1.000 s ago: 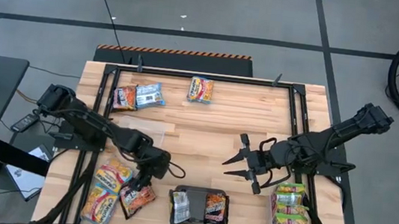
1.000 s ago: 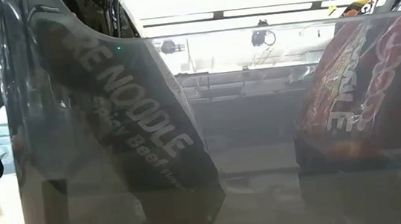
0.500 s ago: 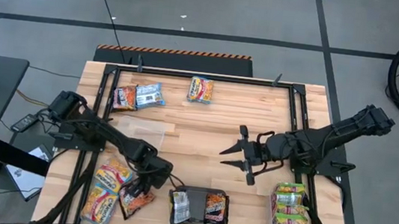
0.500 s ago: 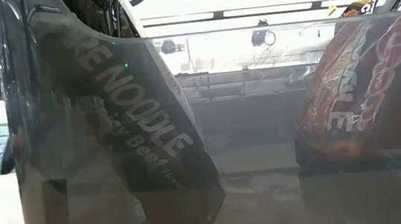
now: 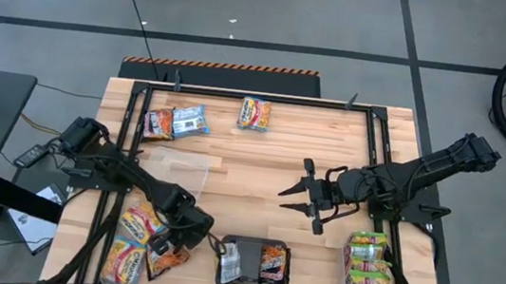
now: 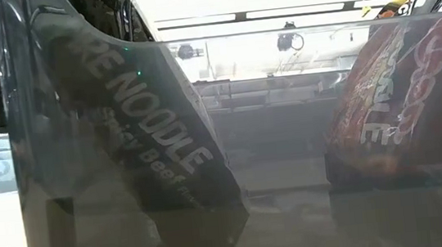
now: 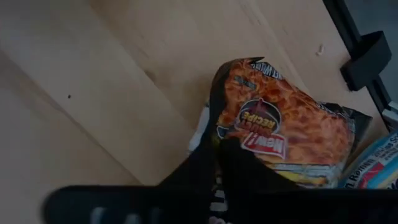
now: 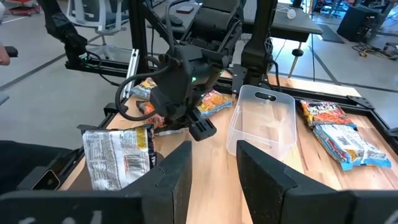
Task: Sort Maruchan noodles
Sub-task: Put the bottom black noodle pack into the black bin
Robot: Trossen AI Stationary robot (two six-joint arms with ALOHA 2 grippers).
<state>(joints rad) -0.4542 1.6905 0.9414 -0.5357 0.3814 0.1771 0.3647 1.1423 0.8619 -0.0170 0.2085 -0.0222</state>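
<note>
- The left gripper [image 5: 168,243] is low at about seven o'clock on the table [image 5: 260,167], down on an orange-and-black noodle packet [image 7: 283,134] that lies against the pile of orange packets [image 5: 130,243] at the table's near left corner.
- In the left wrist view the two dark fingers [image 7: 199,165] come together on the packet's near edge, so I judge the gripper clamped on that packet, pinching only its crimped border.
- To do this step well: lift straight up first, so the packet peels clear of its neighbours instead of dragging them along; an edge pinch on crinkly film can slip, so move slowly.
- The likely home is the grey tray [image 5: 254,263] at six o'clock, which already holds a silver-white packet and an orange-black one; that is a judgement from matching colours.
- Carry it high enough to clear the tray's wall, then release it flat, not on end.
- The right gripper [image 5: 303,205] hangs with its fingers spread, just right of the table's centre, holding nothing.
- Other noodles: yellow-green packets [image 5: 365,268] at five o'clock, a dark packet and a blue one [image 5: 176,121] at eleven, one packet [image 5: 254,113] at twelve.
- A clear tub [image 8: 264,121] sits at about nine o'clock.
</note>
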